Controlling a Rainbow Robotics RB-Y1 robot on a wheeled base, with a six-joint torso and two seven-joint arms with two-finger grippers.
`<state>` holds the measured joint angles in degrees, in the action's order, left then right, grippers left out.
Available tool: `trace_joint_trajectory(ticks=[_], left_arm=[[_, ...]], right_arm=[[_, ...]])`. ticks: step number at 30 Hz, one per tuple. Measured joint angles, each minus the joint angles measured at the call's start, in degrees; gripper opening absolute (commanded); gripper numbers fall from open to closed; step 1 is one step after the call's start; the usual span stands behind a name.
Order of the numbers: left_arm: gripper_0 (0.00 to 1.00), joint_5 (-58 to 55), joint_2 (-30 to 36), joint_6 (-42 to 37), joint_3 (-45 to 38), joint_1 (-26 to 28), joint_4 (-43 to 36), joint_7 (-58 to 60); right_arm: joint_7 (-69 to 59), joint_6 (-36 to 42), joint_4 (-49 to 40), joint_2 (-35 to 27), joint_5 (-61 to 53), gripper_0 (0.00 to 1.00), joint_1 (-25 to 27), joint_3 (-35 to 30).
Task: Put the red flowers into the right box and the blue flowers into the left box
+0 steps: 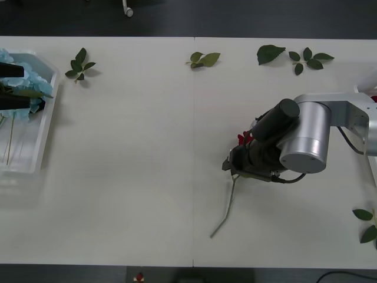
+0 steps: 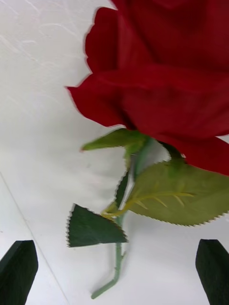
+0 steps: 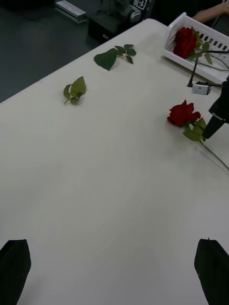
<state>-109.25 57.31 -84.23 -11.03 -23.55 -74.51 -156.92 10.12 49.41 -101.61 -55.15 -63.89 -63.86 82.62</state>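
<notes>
A red flower (image 1: 244, 140) lies on the white table right of centre, its stem (image 1: 227, 209) running toward the front edge. My right gripper (image 1: 238, 167) hovers low over its leaves, open, fingertips either side of the stem (image 2: 118, 259) below the big bloom (image 2: 162, 76). The left wrist view shows the same rose (image 3: 182, 113) with the right gripper (image 3: 215, 123) beside its leaves, and the right box (image 3: 177, 23) holding red flowers (image 3: 185, 40). At the far left, my left gripper (image 1: 12, 87) is open above the left box (image 1: 32, 168), which holds blue flowers (image 1: 32, 79).
Loose green leaf sprigs lie along the far edge (image 1: 79, 63) (image 1: 203, 59) (image 1: 271, 54) (image 1: 309, 59) and at the near right (image 1: 366, 224). A small grey device (image 3: 202, 88) with a cable is mounted on my right gripper. Bare tabletop stretches between the arms.
</notes>
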Motion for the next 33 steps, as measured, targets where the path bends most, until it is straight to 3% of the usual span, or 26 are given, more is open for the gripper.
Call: trace_joint_trajectory(ticks=[12, 23, 27, 29, 33], left_arm=[[1.0, -4.88, 0.01, -1.93, 11.78, -4.66, -3.0, 0.0], [1.0, -2.59, 0.01, -1.61, 12.84, -4.66, -7.11, 0.0], [1.0, -1.51, 0.01, -1.57, 12.84, -4.66, -8.49, 0.0], [1.0, -1.11, 0.01, -1.39, 12.84, -4.66, -9.06, 0.0], [1.0, -0.41, 0.01, -1.14, 12.84, -4.66, -9.29, 0.0]], right_arm=[[0.0, -4.94, 5.09, 4.44, -1.04, 0.96, -4.03, 7.93], [0.01, -7.66, 8.02, 6.03, -1.99, 0.93, -5.11, 11.09], [0.01, -8.48, 8.45, 6.65, -2.04, 0.82, -6.77, 13.91], [0.01, -8.48, 8.46, 6.67, -2.16, 0.71, -6.94, 14.04], [0.01, -8.48, 8.47, 6.67, -2.77, 0.64, -6.93, 13.36]])
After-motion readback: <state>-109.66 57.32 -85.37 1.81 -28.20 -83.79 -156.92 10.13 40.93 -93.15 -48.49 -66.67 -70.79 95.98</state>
